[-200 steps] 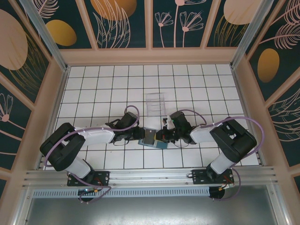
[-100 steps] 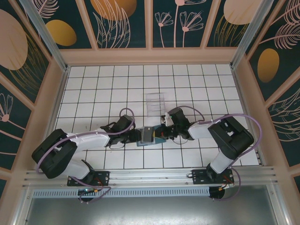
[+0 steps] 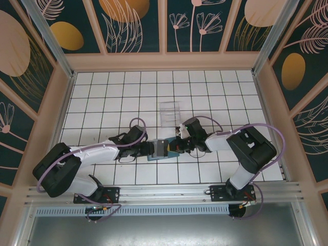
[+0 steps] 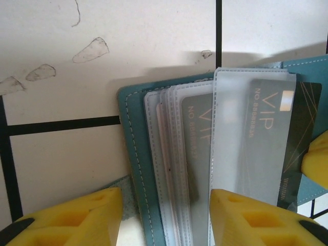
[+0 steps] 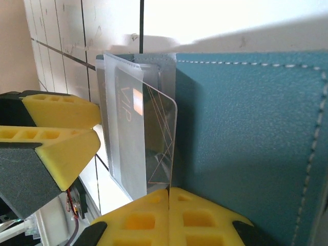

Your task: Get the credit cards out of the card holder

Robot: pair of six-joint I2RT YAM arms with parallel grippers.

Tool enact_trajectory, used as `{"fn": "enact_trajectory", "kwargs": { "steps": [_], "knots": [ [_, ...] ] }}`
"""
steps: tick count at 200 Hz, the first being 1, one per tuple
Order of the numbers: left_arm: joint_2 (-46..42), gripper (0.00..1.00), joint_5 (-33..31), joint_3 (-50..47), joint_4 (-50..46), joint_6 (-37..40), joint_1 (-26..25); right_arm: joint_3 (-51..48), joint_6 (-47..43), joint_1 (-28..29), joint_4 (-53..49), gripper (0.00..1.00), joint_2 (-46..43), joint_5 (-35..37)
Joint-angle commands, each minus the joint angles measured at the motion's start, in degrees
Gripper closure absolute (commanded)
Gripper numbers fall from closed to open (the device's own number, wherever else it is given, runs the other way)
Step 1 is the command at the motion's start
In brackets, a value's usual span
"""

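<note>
Card holder: the teal card holder (image 3: 163, 150) lies open on the table (image 3: 102, 92), toward its near edge and about midway between its left and right edges.
Inside it: a fan of clear sleeves (image 4: 169, 154). The front sleeve holds a dark card (image 4: 302, 133) whose end sticks out past the sleeve's edge. A second card (image 4: 197, 143) with the same VIP lettering sits in a sleeve behind.
Left gripper: the left gripper (image 4: 165, 200) is at one edge of the holder, jaws apart, with the sleeves lying in the gap between its fingers.
Right gripper: the right gripper (image 5: 169, 197) is at the opposite edge, fingers pressed together just where the dark card's corner ends. Whether they pinch the card or the cover cannot be told.
Clear stand: a clear stand (image 3: 170, 113) stands beyond the holder toward the far edge, apart from it.
</note>
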Motion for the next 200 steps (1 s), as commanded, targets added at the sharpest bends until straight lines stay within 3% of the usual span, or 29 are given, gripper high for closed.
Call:
{"fn": "enact_trajectory", "kwargs": {
  "steps": [1, 80, 118, 154, 180, 200],
  "knots": [
    [-1.2, 0.5, -1.7, 1.6, -1.9, 0.3, -0.3, 1.3, -2.0, 0.0, -1.7, 1.0, 1.0, -1.6],
    [1.3, 0.42, 0.5, 1.4, 1.1, 0.3, -0.4, 3.6, -3.4, 1.1, -3.1, 1.0, 2.0, -3.0],
    [4.1, 0.45, -0.1, 1.6, 0.2, 1.0, -0.3, 3.6, -3.2, 1.2, -3.3, 1.0, 2.0, -2.7],
    [7.2, 0.59, -1.7, 2.6, -3.1, 2.5, -0.3, 3.4, -3.0, 1.2, -3.2, 1.0, 2.0, -2.4],
    [7.9, 0.6, -1.6, 2.7, -3.2, 2.8, -0.3, 2.9, -1.8, 1.2, -1.2, 0.86, 2.5, -2.7],
    [8.4, 0.6, -1.5, 2.5, -3.1, 2.9, -0.3, 2.3, -0.6, 1.2, 0.7, 0.84, 3.2, -2.6]
  ]
}}
